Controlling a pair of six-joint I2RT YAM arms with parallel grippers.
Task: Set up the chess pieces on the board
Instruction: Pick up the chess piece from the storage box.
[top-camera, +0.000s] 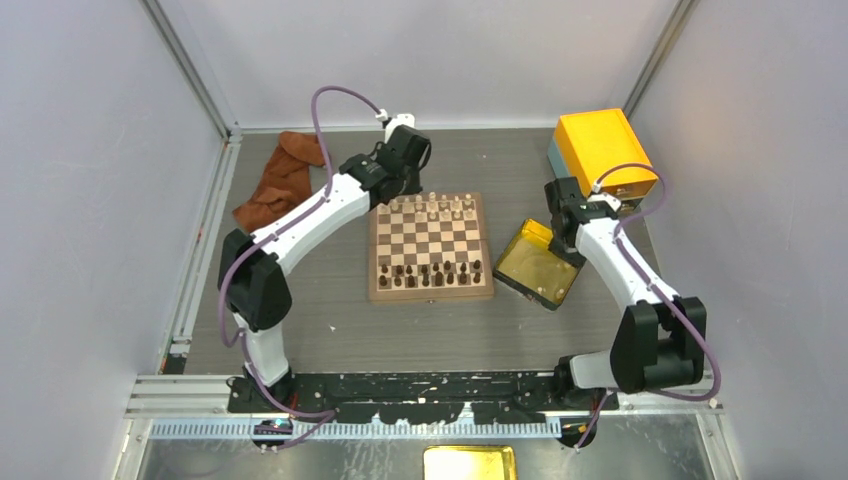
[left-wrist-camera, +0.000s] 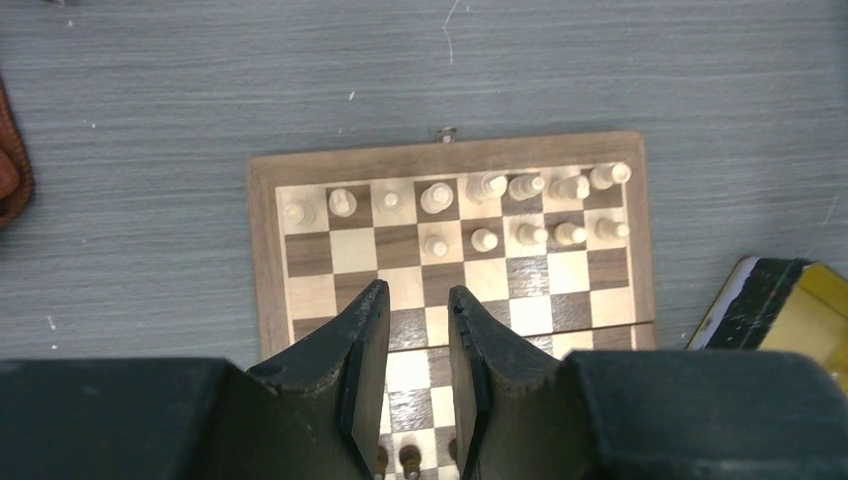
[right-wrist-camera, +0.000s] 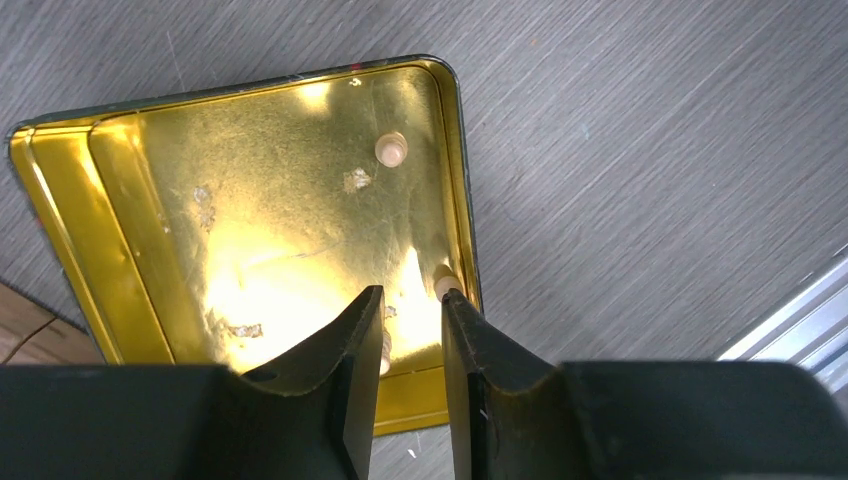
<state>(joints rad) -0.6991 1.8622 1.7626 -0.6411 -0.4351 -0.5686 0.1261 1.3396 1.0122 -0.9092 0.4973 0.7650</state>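
Cream chess pieces (left-wrist-camera: 485, 187) fill the far row of the board (left-wrist-camera: 262, 250), eight across. Five more stand in the row in front, all on the tray side. The board lies flat on the grey tabletop (left-wrist-camera: 150, 80), with dark chessmen (top-camera: 430, 272) along its near rows.

My left gripper (left-wrist-camera: 416, 295) hovers high by the board's far edge, fingers narrowly apart with nothing between them.

Just beside the board sits the golden tray (right-wrist-camera: 130, 200). A lone cream piece (right-wrist-camera: 391, 149) lies out on its floor, and two more are down by my right gripper (right-wrist-camera: 411, 296). Its fingers stand a narrow gap apart over the tray's near corner. One piece is at a finger's inner edge; I can't tell whether they touch.

Farther out are an orange-yellow box (top-camera: 603, 145) and a brown cloth (top-camera: 280, 180).
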